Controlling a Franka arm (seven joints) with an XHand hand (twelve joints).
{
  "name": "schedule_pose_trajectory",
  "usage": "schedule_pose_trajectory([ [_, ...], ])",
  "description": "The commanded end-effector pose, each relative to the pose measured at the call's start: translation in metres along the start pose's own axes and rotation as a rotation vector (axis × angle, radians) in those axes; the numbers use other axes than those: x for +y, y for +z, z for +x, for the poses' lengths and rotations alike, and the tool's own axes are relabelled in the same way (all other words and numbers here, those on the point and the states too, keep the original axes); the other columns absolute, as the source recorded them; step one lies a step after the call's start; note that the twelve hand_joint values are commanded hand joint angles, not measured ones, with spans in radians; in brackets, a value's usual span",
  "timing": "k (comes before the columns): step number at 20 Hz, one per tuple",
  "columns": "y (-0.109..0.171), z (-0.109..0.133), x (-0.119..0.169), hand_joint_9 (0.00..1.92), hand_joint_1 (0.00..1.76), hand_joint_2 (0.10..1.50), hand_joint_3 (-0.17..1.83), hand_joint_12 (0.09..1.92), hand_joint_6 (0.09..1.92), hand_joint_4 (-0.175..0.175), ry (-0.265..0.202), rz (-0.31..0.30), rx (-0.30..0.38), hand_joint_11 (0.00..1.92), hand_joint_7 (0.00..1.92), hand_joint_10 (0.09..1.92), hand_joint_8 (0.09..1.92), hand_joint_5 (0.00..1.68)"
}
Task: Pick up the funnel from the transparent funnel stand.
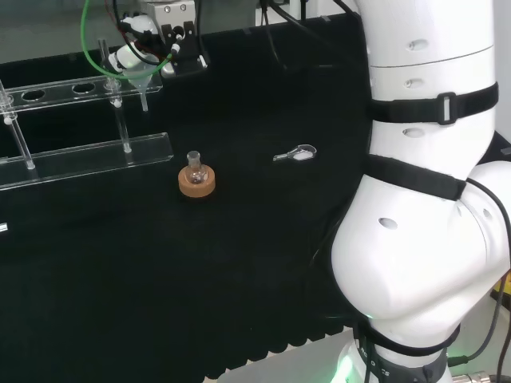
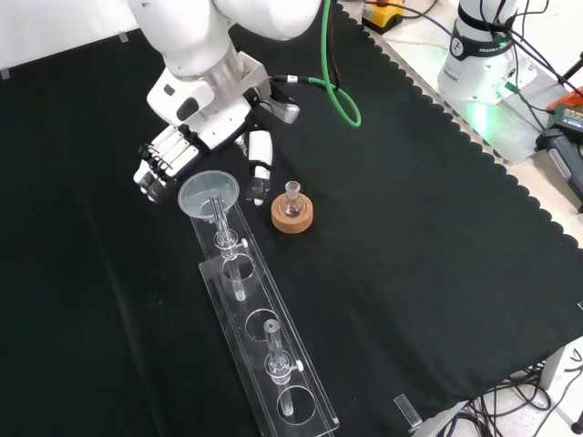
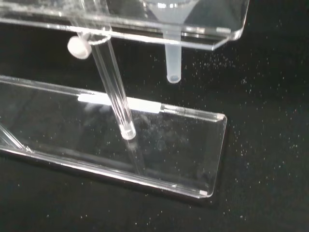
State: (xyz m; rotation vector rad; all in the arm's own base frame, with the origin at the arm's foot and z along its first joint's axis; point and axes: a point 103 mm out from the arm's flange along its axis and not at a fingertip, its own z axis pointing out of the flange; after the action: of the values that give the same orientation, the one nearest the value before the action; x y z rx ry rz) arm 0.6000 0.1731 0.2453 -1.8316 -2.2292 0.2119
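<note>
Black cloth (image 2: 410, 228) bears clear funnel stand (image 2: 264, 364) and cork ring (image 2: 292, 218)

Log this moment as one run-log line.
phase: approach | hand: open, at funnel, no grasp visible | funnel: seated in end hole of funnel stand | flask on cork ring: beside, untouched

Front view: open black cloth (image 2: 410, 237) right of the funnel stand (image 2: 273, 364); a small flask on its cork ring (image 2: 292, 216) crowds the stand's funnel end.
</note>
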Motion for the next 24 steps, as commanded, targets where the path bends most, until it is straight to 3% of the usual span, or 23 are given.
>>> schedule_pose_trajectory([
  [1, 0.016, -0.002, 0.008, 0.00, 0.27, 0.82, 0.02, 0.59, 0.09, 0.017, 0.004, 0.055, -0.003, 0.00, 0.00, 0.09, 0.09, 0.00],
  [5, 0.024, -0.003, 0.012, 0.00, 0.27, 0.82, 0.02, 0.79, 0.09, 0.017, 0.007, 0.079, -0.014, 0.00, 0.00, 0.09, 0.09, 0.00],
  [8, 0.026, -0.004, 0.012, 0.04, 0.26, 0.82, 0.01, 1.25, 0.09, 0.018, 0.015, 0.077, -0.043, 0.00, 0.00, 0.09, 0.09, 0.00],
  [9, 0.025, -0.005, 0.012, 0.05, 0.26, 0.82, 0.01, 1.39, 0.09, 0.014, 0.020, 0.069, -0.049, 0.01, 0.00, 0.14, 0.09, 0.00],
  [11, 0.022, -0.005, 0.011, 0.03, 0.25, 0.82, 0.01, 1.52, 0.09, 0.003, 0.022, 0.044, -0.063, 0.13, 0.00, 0.58, 0.09, 0.00],
  [13, 0.019, -0.005, 0.011, 0.04, 0.25, 0.83, 0.00, 1.52, 0.09, -0.005, 0.022, 0.020, -0.084, 0.25, 0.04, 0.86, 0.09, 0.00],
  [15, 0.016, -0.005, 0.010, 0.13, 0.25, 0.83, 0.00, 1.47, 0.09, -0.018, 0.022, -0.007, -0.108, 0.38, 0.09, 0.96, 0.15, 0.02],
  [19, 0.016, -0.004, 0.012, 0.35, 0.27, 0.83, 0.00, 1.32, 0.09, -0.043, 0.020, -0.042, -0.147, 0.63, 0.03, 0.97, 0.77, 0.13],
  [24, 0.021, -0.001, 0.016, 0.64, 0.32, 0.84, 0.01, 1.20, 0.09, -0.088, 0.012, -0.072, -0.178, 0.92, 0.23, 0.96, 0.97, 0.29],
])
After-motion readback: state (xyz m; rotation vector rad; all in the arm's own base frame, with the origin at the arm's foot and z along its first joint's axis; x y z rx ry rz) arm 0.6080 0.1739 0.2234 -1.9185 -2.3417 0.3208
